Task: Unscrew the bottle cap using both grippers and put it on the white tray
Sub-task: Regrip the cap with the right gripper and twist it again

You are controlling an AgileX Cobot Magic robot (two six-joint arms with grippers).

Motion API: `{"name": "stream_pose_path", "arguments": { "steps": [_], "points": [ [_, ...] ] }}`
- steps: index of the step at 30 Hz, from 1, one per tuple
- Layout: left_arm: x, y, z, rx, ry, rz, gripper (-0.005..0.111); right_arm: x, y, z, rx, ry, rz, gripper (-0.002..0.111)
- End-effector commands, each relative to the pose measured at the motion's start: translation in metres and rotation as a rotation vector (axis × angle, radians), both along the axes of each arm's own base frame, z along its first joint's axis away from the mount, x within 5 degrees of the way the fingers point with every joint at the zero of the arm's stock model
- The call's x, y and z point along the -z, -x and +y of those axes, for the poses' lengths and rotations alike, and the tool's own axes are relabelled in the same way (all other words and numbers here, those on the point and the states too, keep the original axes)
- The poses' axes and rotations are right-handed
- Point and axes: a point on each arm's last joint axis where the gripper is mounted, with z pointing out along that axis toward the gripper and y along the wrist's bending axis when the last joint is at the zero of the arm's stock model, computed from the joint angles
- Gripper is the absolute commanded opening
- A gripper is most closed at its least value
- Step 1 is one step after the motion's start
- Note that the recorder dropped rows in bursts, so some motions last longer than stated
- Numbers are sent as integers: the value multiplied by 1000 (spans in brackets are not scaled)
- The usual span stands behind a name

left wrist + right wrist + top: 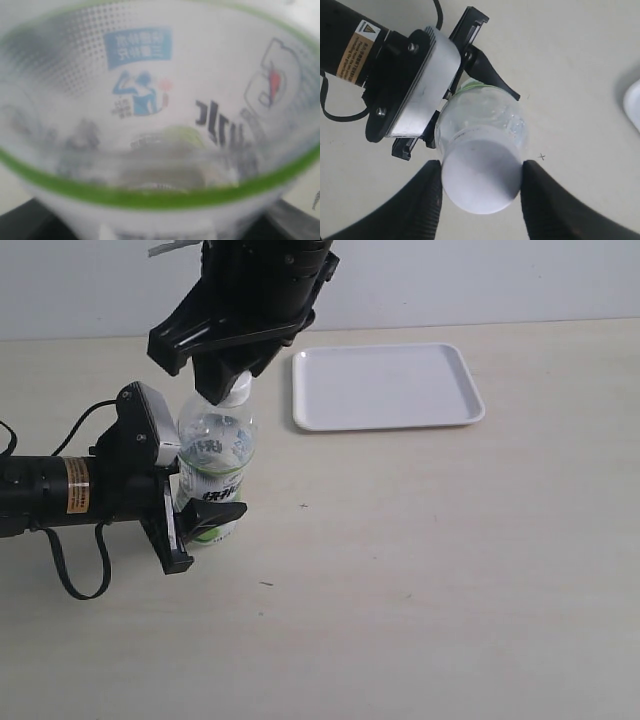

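Exterior: small clear plastic bottle (215, 455) stood upright on beige table (450, 570), long axis vertical, round white cap (238, 393) on top, beside flat square white tray (385, 388). Left gripper (203, 530) clamped its body; right gripper (232, 388) closed on cap. Left wrist: blurred glossy label (145, 90). Right wrist: ribbed black fingers (427, 200) touched cap sides.

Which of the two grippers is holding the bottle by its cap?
The right gripper, the bulky black claw, closed on both sides of the white bottle cap. The left gripper, with the silver block, clamps the bottle lower down.
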Motion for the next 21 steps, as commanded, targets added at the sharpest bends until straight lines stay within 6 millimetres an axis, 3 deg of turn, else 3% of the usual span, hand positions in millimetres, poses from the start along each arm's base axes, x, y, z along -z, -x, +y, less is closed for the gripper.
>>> {"name": "stream_pose_path", "arguments": {
  "steps": [1,21],
  "points": [
    [-5,-1,-2,-1,27,-13,0,-5,1,0,-82,16,-42,0],
    [-5,-1,-2,0,25,-14,0,-3,4,-2,-714,169,-253,0]
  ]
}}
